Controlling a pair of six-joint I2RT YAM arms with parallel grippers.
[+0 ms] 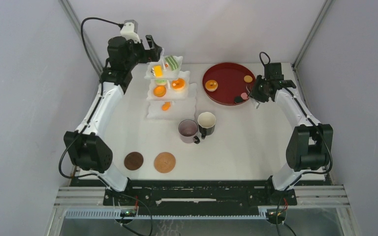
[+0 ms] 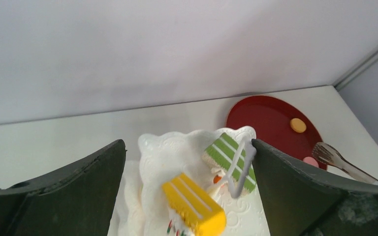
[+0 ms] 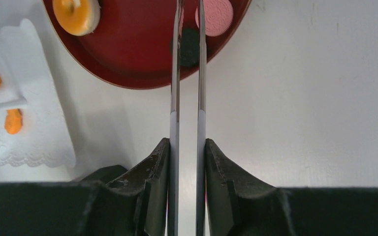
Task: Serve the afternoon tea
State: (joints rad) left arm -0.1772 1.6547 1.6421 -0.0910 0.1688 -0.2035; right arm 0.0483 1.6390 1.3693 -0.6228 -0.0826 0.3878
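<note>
The white three-tier stand point(image 1: 189, 91) stands at the back left and holds a green cake slice point(image 1: 172, 62), a yellow slice point(image 1: 157, 71) and orange pastries point(image 1: 178, 84). My left gripper point(image 1: 153, 50) is open over its top tier point(image 2: 170, 157), at the back left, clear of the green slice point(image 2: 226, 152) and yellow slice point(image 2: 194, 204); the stand's wire handle point(image 2: 238, 169) is by the right finger. My right gripper point(image 1: 254, 96) is shut on the metal tongs point(image 3: 187, 73), whose tips are over the red tray behind a pink pastry point(image 3: 214, 12). A mauve mug point(image 1: 188, 129) and black mug point(image 1: 206, 122) stand mid-table. Two brown coasters point(image 1: 134, 160) point(image 1: 165, 162) lie near front.
The dark red round tray point(image 1: 226, 73) at the back centre-right carries an orange doughnut point(image 1: 211, 85), a yellow disc point(image 1: 248, 78), and the pink and dark pastries near its right rim. Frame posts stand at both back corners. The table ends at the grey walls.
</note>
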